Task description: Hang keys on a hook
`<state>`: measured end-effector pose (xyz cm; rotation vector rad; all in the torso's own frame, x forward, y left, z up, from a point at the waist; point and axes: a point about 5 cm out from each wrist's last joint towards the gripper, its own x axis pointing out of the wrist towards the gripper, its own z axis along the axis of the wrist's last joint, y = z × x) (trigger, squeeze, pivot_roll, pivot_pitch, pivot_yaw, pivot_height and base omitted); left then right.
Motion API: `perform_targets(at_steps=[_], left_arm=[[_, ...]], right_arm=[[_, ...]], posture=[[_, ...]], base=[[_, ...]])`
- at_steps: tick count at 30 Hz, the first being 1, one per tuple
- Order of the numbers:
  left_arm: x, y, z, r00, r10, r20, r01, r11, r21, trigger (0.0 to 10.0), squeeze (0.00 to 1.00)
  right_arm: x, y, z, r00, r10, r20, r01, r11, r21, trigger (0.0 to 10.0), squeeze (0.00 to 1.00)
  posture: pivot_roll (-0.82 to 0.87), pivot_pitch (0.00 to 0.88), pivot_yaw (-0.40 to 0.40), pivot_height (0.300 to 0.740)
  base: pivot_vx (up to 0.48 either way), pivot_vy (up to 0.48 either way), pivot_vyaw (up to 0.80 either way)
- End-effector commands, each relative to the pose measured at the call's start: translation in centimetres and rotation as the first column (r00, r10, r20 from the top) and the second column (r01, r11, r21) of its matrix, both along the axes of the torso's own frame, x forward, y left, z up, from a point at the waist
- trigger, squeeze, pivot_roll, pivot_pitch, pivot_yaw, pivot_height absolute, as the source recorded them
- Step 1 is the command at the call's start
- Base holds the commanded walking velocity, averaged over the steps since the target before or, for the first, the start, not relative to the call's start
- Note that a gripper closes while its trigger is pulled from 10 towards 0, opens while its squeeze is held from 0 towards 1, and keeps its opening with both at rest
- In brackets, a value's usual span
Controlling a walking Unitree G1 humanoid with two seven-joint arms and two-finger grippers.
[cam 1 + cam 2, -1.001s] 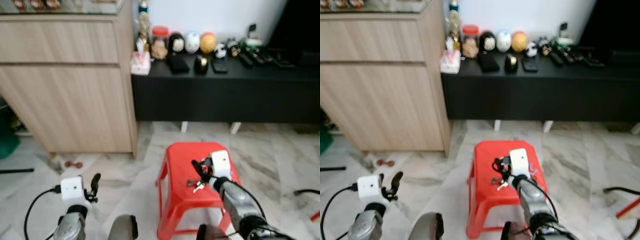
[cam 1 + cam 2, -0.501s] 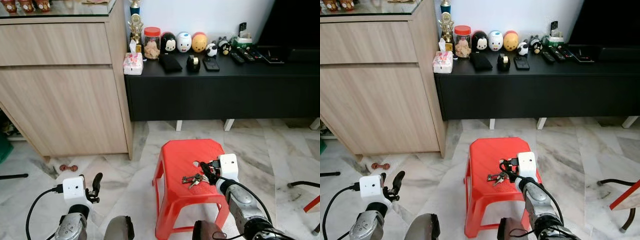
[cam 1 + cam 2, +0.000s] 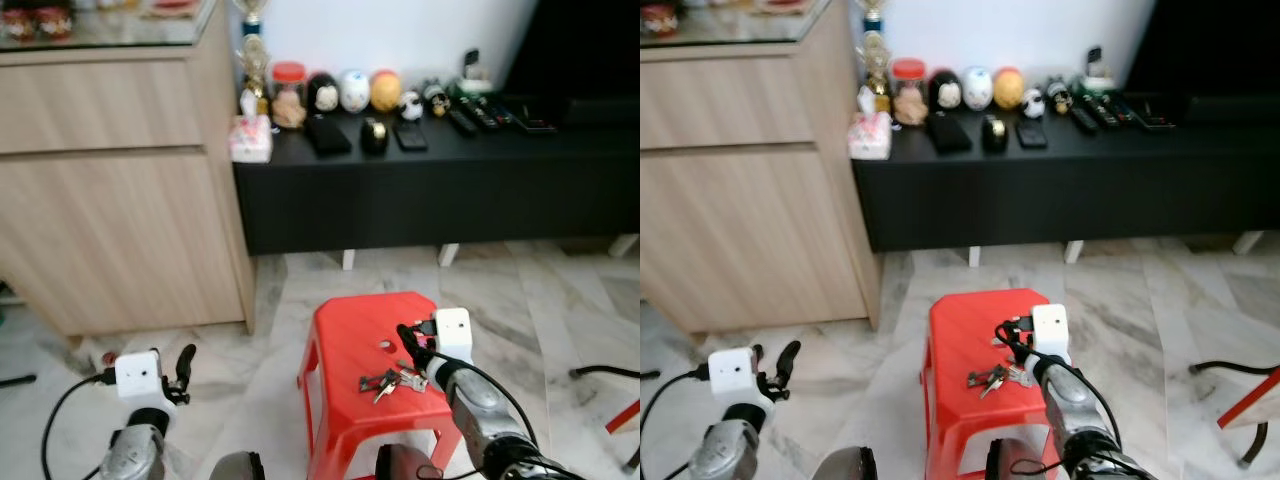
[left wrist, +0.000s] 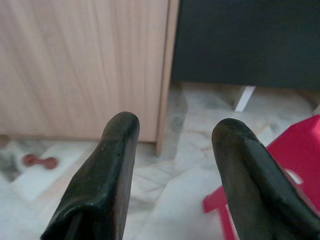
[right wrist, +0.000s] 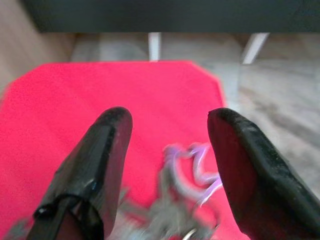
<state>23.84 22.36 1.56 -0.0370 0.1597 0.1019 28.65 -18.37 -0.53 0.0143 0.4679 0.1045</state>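
Keys [image 3: 392, 380] lie on red stool [image 3: 345, 340], near side. R gripper [image 5: 167, 165] hovers just above/right of them, fingers apart, nothing held. L gripper [image 4: 172, 165] also apart, idle, far left. R arm nearer.

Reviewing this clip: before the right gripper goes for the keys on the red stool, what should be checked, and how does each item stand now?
1. Keys lie free on the red stool: ok.
2. Right gripper open wide enough to take them: ok, fingers apart above the bunch.
3. Gripper lined up with the keys: ok, the purple loop and keys lie between its fingers in the right wrist view.
4. Keys already gripped: not ok, not yet held.
5. Left gripper out of the way: ok, open, off the stool's left side.
6. Hook located: cannot tell.
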Motion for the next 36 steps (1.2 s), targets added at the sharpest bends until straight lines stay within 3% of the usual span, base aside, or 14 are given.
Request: perform_targets(at_steps=[1, 5, 7, 8, 10, 11, 13, 18, 19, 20, 21, 30, 31, 36], left_arm=[[-0.7, 1.0, -0.2, 1.000, 0.018, -0.016, -0.017, 1.000, 0.021, 10.0, 0.00], [-0.9, 1.0, -0.3, 1.000, 0.017, -0.021, -0.016, 1.000, 0.023, 10.0, 0.00], [-1.2, 1.0, -0.4, 0.999, 0.015, -0.029, -0.014, 1.000, 0.026, 10.0, 0.00], [-1.2, 1.0, -0.4, 0.999, 0.015, -0.029, -0.014, 1.000, 0.026, 10.0, 0.00], [-1.5, 1.0, -0.5, 0.999, 0.012, -0.036, -0.011, 1.000, 0.027, 10.0, 0.00], [-1.5, 1.0, -0.5, 0.999, 0.012, -0.038, -0.011, 1.000, 0.026, 10.0, 0.00], [-1.8, 1.0, -0.7, 0.999, 0.010, -0.047, -0.008, 1.000, 0.026, 10.0, 0.00], [-2.4, 0.9, -0.9, 0.999, 0.008, -0.053, -0.007, 1.000, 0.026, 10.0, 0.00], [-2.5, 0.9, -0.9, 0.998, 0.008, -0.055, -0.007, 1.000, 0.025, 10.0, 0.00], [-2.5, 0.9, -0.9, 0.998, 0.008, -0.055, -0.007, 1.000, 0.025, 10.0, 0.00], [-2.6, 0.9, -1.0, 0.998, 0.009, -0.058, -0.008, 1.000, 0.025, 10.0, 0.00], [-3.6, 0.6, -0.9, 0.998, 0.011, -0.064, -0.009, 1.000, 0.021, 10.0, 0.00], [-3.8, 0.5, -0.9, 0.998, 0.011, -0.065, -0.010, 1.000, 0.019, 10.0, 0.00], [-4.4, 0.0, -1.0, 0.998, 0.009, -0.067, -0.009, 1.000, 0.012, 10.0, 0.00]], right_arm=[[0.5, 1.2, 0.3, 1.000, 0.022, 0.015, -0.022, 0.999, 0.025, 10.0, 0.00], [0.4, 1.5, 0.2, 0.998, 0.066, 0.000, -0.066, 0.998, 0.024, 10.0, 0.00], [0.2, 2.3, 0.0, 0.982, 0.188, -0.028, -0.188, 0.982, 0.023, 10.0, 0.00], [0.2, 2.3, 0.0, 0.982, 0.188, -0.028, -0.188, 0.982, 0.023, 10.0, 0.00], [-0.4, 3.5, -0.4, 0.928, 0.368, -0.067, -0.367, 0.930, 0.016, 10.0, 0.00], [-0.6, 3.7, -0.6, 0.910, 0.404, -0.087, -0.405, 0.914, 0.016, 10.0, 0.00], [-1.1, 3.6, -1.0, 0.883, 0.449, -0.139, -0.455, 0.890, -0.016, 10.0, 0.00], [-1.2, 3.5, -1.2, 0.878, 0.450, -0.165, -0.454, 0.891, 0.011, 10.0, 0.00], [-1.1, 3.5, -1.2, 0.879, 0.448, -0.166, -0.452, 0.892, 0.013, 10.0, 0.31], [-1.1, 3.5, -1.2, 0.879, 0.448, -0.166, -0.452, 0.892, 0.013, 10.0, 0.31], [-1.1, 3.6, -1.2, 0.876, 0.450, -0.174, -0.454, 0.891, 0.022, 10.0, 1.00], [-1.3, 4.6, -1.4, 0.833, 0.514, -0.205, -0.527, 0.850, -0.006, 10.0, 0.96], [-1.4, 4.7, -1.5, 0.828, 0.520, -0.208, -0.533, 0.846, -0.006, 10.0, 0.04], [-1.7, 4.9, -1.7, 0.825, 0.525, -0.209, -0.536, 0.844, 0.005, 10.0, 0.00]], posture=[[0.04, 0.000, -0.051, 0.611], [0.04, 0.000, -0.049, 0.611], [0.04, 0.001, -0.047, 0.611], [0.04, 0.001, -0.047, 0.611], [0.03, 0.018, -0.047, 0.611], [0.03, 0.023, -0.047, 0.611], [0.03, 0.034, -0.049, 0.611], [0.04, 0.058, -0.054, 0.611], [0.04, 0.064, -0.055, 0.611], [0.04, 0.064, -0.055, 0.611], [0.04, 0.072, -0.056, 0.611], [0.04, 0.126, -0.071, 0.611], [0.04, 0.138, -0.076, 0.611], [0.04, 0.164, -0.092, 0.611]], base=[[0.000, 0.000, 0.00], [0.000, 0.000, 0.00], [0.000, 0.000, 0.00], [0.000, 0.000, 0.00], [0.000, 0.000, 0.00], [0.000, 0.000, 0.00], [0.000, 0.000, 0.00], [0.000, 0.000, 0.00], [0.000, 0.000, 0.00], [0.000, 0.000, 0.00], [0.000, 0.000, 0.00], [0.000, 0.000, 0.00], [0.000, 0.000, 0.00], [0.000, 0.000, 0.00]])
